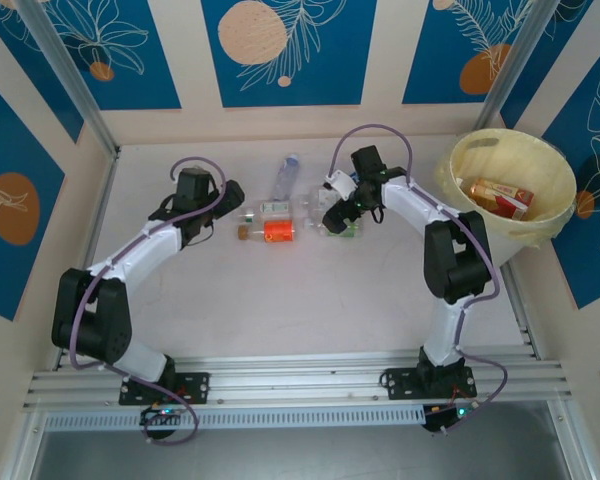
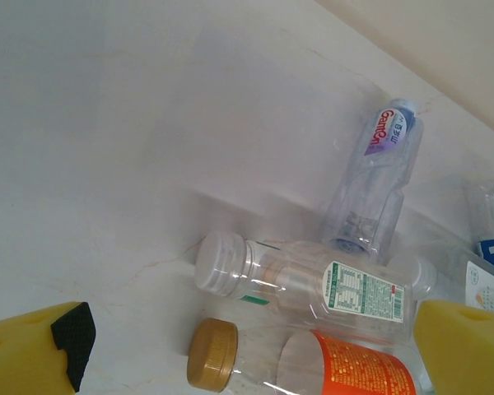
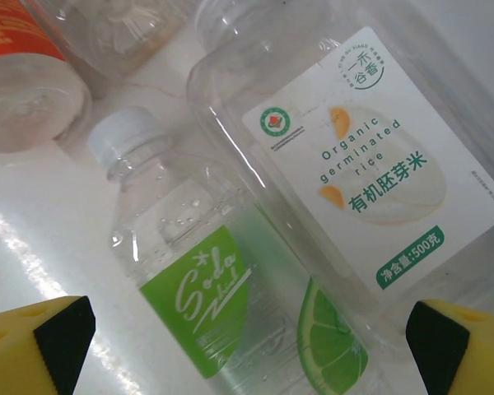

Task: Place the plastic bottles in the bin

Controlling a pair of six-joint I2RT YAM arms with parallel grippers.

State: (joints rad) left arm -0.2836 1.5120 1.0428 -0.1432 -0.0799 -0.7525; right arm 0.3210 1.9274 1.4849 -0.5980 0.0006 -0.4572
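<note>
We see the left arm bent sharply at the elbow, reaching in from far left of the bin (image 1: 462,160). The left gripper (image 1: 230,196) has its fingers spread wide with nothing between them. The right arm rises beside the bin and folds back away from it. The right gripper (image 3: 247,337) is also spread wide and empty, over the green-labelled bottle (image 3: 222,309).

The loose bottles lie on their sides well left of the bin. The orange-labelled bottle (image 1: 278,231) and white-labelled bottle (image 1: 273,209) lie parallel, caps pointing away from the bin. The blue-capped bottle (image 1: 285,176) runs crosswise to them, cap toward the far wall. Copper-red bottles (image 1: 497,196) lie inside the bin.
</note>
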